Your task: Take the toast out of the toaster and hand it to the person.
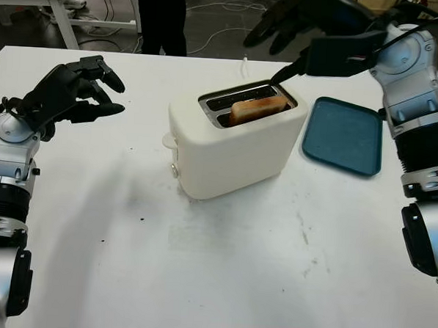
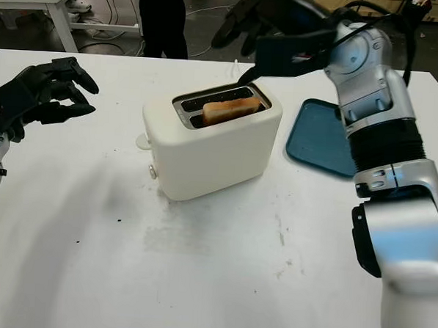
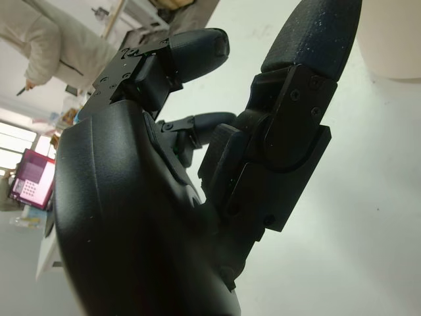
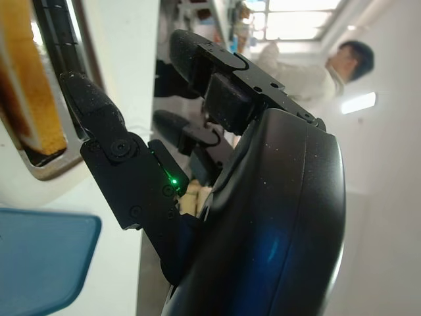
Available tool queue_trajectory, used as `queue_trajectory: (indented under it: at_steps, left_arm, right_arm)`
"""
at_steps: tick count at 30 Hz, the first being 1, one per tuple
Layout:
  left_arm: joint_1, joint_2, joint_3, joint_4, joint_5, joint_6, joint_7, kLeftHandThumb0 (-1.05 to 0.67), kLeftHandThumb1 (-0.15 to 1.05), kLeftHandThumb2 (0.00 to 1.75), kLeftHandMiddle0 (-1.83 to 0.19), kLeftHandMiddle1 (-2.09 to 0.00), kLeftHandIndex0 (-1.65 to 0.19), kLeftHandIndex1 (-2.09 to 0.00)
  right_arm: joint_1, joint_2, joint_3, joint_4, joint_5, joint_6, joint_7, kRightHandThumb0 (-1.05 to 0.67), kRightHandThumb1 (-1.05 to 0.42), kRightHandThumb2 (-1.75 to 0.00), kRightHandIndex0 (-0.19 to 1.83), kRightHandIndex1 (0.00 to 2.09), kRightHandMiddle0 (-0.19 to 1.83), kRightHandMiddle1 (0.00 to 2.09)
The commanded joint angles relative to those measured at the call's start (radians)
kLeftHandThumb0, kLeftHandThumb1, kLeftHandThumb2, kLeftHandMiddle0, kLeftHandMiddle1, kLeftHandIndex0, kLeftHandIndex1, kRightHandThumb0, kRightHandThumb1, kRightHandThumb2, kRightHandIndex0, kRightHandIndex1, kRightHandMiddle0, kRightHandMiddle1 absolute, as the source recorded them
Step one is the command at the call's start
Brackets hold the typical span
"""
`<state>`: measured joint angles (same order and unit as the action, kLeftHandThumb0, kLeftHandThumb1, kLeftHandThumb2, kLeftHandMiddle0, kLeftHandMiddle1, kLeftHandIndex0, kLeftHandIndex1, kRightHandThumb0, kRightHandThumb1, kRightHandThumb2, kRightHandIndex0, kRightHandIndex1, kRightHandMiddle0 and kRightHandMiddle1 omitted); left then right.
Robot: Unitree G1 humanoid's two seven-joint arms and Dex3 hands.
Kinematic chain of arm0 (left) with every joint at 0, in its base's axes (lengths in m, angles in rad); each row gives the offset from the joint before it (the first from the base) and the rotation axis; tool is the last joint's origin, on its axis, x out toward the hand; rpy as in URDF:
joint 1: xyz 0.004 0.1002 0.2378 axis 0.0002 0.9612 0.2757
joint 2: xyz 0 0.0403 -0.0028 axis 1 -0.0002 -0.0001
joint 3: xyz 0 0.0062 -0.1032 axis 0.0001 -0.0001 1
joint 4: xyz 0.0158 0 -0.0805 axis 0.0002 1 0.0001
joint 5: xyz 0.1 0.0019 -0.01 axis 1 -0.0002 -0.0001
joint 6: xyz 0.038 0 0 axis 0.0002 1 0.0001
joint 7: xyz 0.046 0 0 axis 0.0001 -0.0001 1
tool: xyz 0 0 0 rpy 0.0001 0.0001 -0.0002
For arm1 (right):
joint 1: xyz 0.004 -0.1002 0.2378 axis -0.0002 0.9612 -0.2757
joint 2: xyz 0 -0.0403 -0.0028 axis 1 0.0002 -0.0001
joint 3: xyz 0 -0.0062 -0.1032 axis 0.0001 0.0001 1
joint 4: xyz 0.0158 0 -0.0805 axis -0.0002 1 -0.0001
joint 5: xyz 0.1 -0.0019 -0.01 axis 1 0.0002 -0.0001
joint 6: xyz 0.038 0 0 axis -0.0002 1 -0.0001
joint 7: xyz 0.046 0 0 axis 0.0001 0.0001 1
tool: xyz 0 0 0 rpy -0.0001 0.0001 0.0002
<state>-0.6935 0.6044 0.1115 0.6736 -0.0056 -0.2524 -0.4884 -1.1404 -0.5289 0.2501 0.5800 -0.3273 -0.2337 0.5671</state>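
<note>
A white toaster point(image 1: 234, 146) is seen standing near the middle of the white tabletop point(image 1: 220, 282), with one slice of toast point(image 1: 259, 107) standing in one of its slots, its upper edge raised above the slot rim. The right hand point(image 1: 299, 36) is held above and just behind the far corner of the toaster; nothing is held in it and its fingers are extended, not curled. One finger point(image 1: 283, 70) is pointed down toward the end of the slot, so that the toast lies just below and in front of the fingertip; whether the fingertip touches the toaster rim cannot be told. In the right wrist view, the same finger point(image 4: 99, 115) is seen close alongside the slot edge, with the browned toast point(image 4: 26, 79) just beyond it.

A blue tray point(image 1: 343, 134) is lying flat on the tabletop beneath the right forearm, just beside the toaster and apart from it.

The left hand point(image 1: 76, 90) is held above the tabletop, well apart from the toaster, which lies off to the side its fingertips face. It holds nothing, though its fingers are bent inward.

A person in dark trousers point(image 1: 162, 18) is seen standing beyond the far edge of the tabletop, past the right hand's fingertips.
</note>
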Motion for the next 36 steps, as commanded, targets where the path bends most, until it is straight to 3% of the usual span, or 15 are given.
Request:
queue_trajectory:
  at_steps: [1, 18, 31, 36]
  left_arm:
    - [-0.025, 0.004, 0.005, 0.005, -0.009, -0.012, -0.003, -1.05, 0.82, 0.00, -0.35, -1.58, -0.38, -1.48]
    - [-0.022, 0.003, 0.005, 0.000, -0.006, -0.010, 0.003, -1.05, 0.83, 0.00, -0.36, -1.58, -0.38, -1.47]
    - [-0.020, 0.007, 0.004, 0.001, -0.001, -0.015, 0.005, -1.05, 0.83, 0.00, -0.34, -1.59, -0.37, -1.48]
    - [-0.018, 0.004, -0.001, 0.001, 0.006, -0.026, 0.011, -1.05, 0.84, 0.01, -0.34, -1.59, -0.37, -1.47]
  right_arm:
    - [0.003, -0.002, 0.018, -0.015, -0.018, -0.038, 0.008, -0.33, -0.59, -0.01, 0.82, 0.59, 0.94, 0.10]
    - [0.018, -0.009, 0.018, -0.032, -0.029, -0.042, 0.042, -0.36, -0.62, 0.00, 0.75, 0.58, 0.97, 0.10]
    - [0.037, -0.006, 0.056, -0.016, -0.105, -0.054, 0.007, -0.51, -0.61, 0.00, 0.88, 0.62, 1.02, 0.10]
    - [0.055, -0.001, 0.054, -0.015, -0.122, -0.051, -0.010, -0.49, -0.61, 0.00, 0.86, 0.92, 1.03, 0.05]
